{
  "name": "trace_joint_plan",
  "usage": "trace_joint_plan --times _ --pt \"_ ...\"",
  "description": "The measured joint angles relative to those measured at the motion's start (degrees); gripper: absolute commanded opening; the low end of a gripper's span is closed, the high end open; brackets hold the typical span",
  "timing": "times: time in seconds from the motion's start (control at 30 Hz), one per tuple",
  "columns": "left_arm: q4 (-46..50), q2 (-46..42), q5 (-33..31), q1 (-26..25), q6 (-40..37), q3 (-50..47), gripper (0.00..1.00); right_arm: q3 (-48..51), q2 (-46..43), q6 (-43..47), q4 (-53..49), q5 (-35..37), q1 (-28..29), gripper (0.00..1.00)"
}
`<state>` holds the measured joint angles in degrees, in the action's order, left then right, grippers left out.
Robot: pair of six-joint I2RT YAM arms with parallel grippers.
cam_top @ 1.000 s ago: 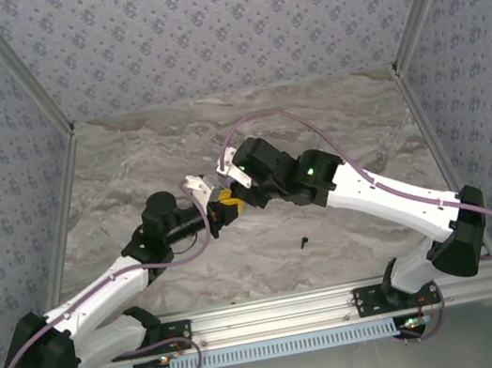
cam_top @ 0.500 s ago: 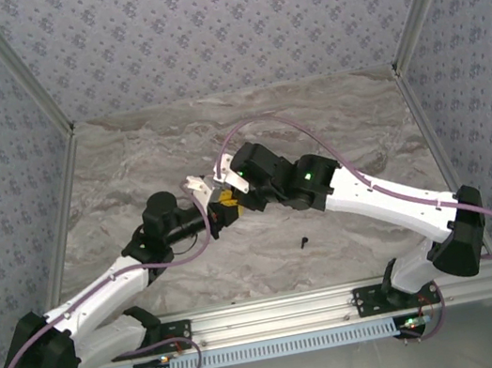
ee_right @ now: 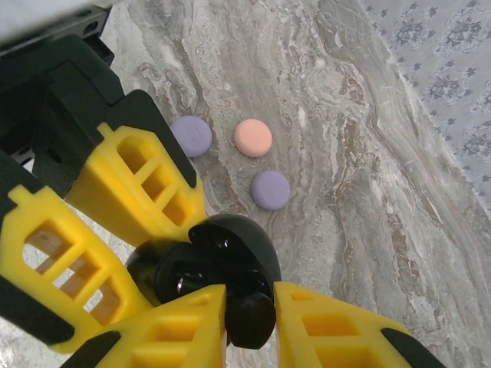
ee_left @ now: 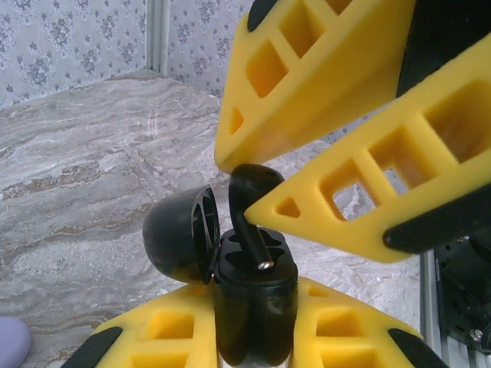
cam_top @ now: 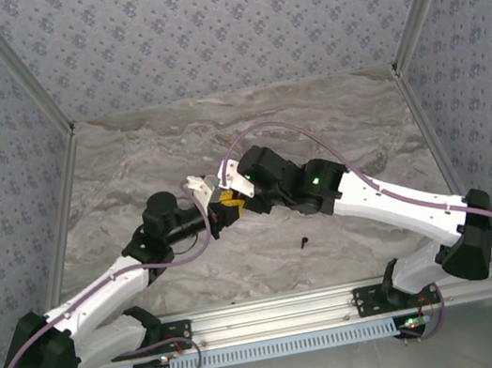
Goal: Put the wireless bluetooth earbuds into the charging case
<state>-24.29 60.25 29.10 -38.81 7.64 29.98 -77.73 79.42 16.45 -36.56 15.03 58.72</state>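
My left gripper (ee_left: pixel 249 300) is shut on a black charging case (ee_left: pixel 257 314), held upright with its lid (ee_left: pixel 178 241) flipped open to the left. My right gripper (ee_right: pixel 251 297) is shut on the head of a black earbud (ee_right: pixel 251 322). In the left wrist view the earbud (ee_left: pixel 247 192) hangs stem-down between the right fingers (ee_left: pixel 345 184), its metal tip at the mouth of the case's sockets. Both grippers meet mid-table (cam_top: pixel 229 204) in the top view. A second black earbud (cam_top: pixel 304 242) lies on the table in front of them.
Three small round cases lie on the marble behind the grippers: a lilac one (ee_right: pixel 191 136), a pale pink one (ee_right: pixel 252 138) and another lilac one (ee_right: pixel 271 189). Patterned walls and metal rails (cam_top: pixel 66 244) border the table.
The right arm has shifted slightly right and lower, bringing the earbud closer onto the case. The left arm has held still.
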Motion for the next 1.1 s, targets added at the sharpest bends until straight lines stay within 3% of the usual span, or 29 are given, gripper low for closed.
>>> trace_joint_plan --times 0.5,1.1 --pt "-0.3 0.1 0.1 0.0 0.5 0.0 0.00 0.9 -1.1 4.4 1.5 0.0 -0.1 0.23" --pt "-2.5 0.2 3.3 0.0 3.0 0.5 0.00 6.5 -6.4 18.9 9.3 -0.3 -1.1 0.23"
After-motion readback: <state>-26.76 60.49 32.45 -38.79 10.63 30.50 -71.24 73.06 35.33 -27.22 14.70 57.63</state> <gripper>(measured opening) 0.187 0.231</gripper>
